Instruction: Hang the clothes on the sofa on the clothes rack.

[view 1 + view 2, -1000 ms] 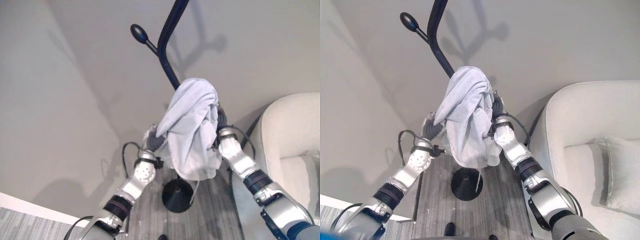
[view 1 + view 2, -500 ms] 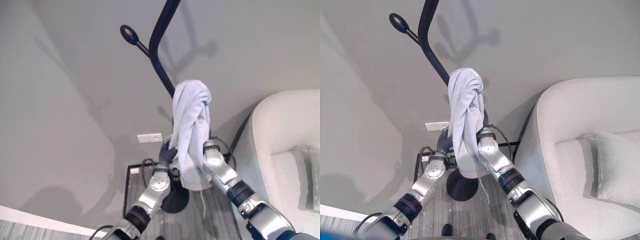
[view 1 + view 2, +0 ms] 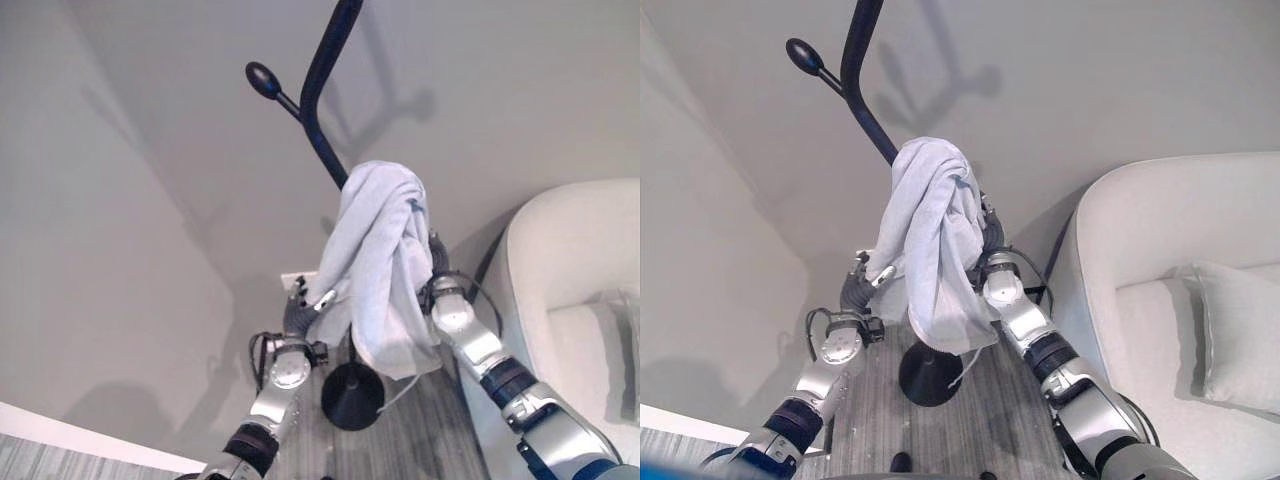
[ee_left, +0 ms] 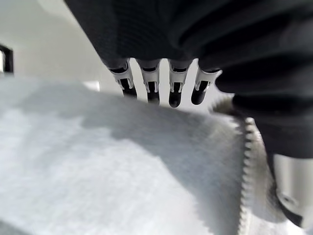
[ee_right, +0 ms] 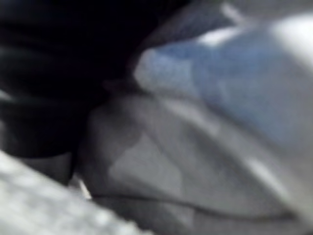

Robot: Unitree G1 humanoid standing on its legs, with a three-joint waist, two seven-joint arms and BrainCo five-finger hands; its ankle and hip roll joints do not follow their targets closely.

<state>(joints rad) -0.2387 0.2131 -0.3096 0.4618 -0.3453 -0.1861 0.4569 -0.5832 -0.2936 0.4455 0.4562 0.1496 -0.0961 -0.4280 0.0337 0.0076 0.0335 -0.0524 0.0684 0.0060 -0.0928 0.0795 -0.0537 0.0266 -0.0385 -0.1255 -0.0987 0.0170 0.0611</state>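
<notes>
A: Where does the pale grey-white cloth garment [image 3: 385, 262] sit relative to the rack?

B: It is bunched over the top of a branch of the black metal clothes rack [image 3: 322, 110], its long axis hanging nearly straight down toward the rack's round black base [image 3: 352, 395]. The free knob-ended hook [image 3: 264, 79] stands higher and off to the robot's left, well apart from the cloth.

A: And the hands?

B: Both are raised under the garment, one at each side. The left hand [image 3: 862, 275] is at the lower left edge of the cloth; in its wrist view the fingers [image 4: 148, 84] reach out fairly straight over the fabric's hemmed edge, so it reads as open, resting on or supporting the cloth rather than pinching it. The right hand [image 3: 991, 236] is tucked behind the folds on the right (its fingers are buried in fabric, so open or closed cannot be told).

A: So what does the next move turn on?

B: Probably on whether the cloth's weight already rests on the branch above the hands. The garment lies up and between them, so lowering the hands away should test the hang. The cream upholstered sofa [image 3: 1180, 250] is off to the robot's right.
</notes>
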